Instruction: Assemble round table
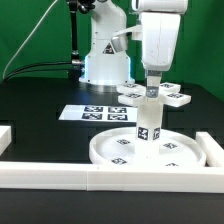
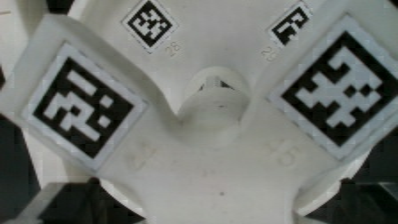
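Note:
The large round rimmed disc (image 1: 120,152) lies flat near the front of the table. The short thick leg (image 1: 148,126) stands upright on the disc's middle, tags on its sides. My gripper (image 1: 152,90) hangs straight above the leg, its fingers down at the leg's top end and standing wide apart, so I take it as open. In the wrist view the foot (image 2: 214,140) fills almost the whole picture, with large tags on its faces; my fingertips barely show. The flat star-shaped foot (image 1: 177,97) lies on top of the leg.
White border rails run along the front (image 1: 60,178), the exterior view's left (image 1: 5,135) and right (image 1: 212,150). The marker board (image 1: 97,113) lies behind the disc, toward the exterior view's left. The arm's white base (image 1: 105,60) stands at the back.

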You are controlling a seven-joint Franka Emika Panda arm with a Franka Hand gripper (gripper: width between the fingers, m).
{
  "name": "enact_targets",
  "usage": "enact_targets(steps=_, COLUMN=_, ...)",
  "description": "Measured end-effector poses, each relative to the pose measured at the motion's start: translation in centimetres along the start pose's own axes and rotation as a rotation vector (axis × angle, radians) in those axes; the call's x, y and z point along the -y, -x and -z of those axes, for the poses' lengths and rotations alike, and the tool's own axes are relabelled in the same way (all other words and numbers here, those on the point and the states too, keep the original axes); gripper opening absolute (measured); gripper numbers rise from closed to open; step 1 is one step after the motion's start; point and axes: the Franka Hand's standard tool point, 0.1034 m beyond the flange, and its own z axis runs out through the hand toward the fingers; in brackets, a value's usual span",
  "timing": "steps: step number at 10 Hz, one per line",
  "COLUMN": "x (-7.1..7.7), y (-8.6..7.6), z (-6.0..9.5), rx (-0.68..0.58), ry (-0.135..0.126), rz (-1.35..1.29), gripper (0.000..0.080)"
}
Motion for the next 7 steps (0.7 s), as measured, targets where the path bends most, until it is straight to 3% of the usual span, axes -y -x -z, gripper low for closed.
enact_targets(steps=5, x=0.13, y=0.4, z=-0.46, rx=0.003, ry=-0.008, rz=-0.009, gripper=0.0634)
enact_targets(steps=6, x=0.13, y=0.46, z=-0.49, rx=0.004, ry=-0.009, rz=-0.01, gripper=0.0452)
enact_targets(steps=7, x=0.13, y=0.5, z=-0.5, rx=0.004, ry=-0.009, rz=-0.012, gripper=0.0452)
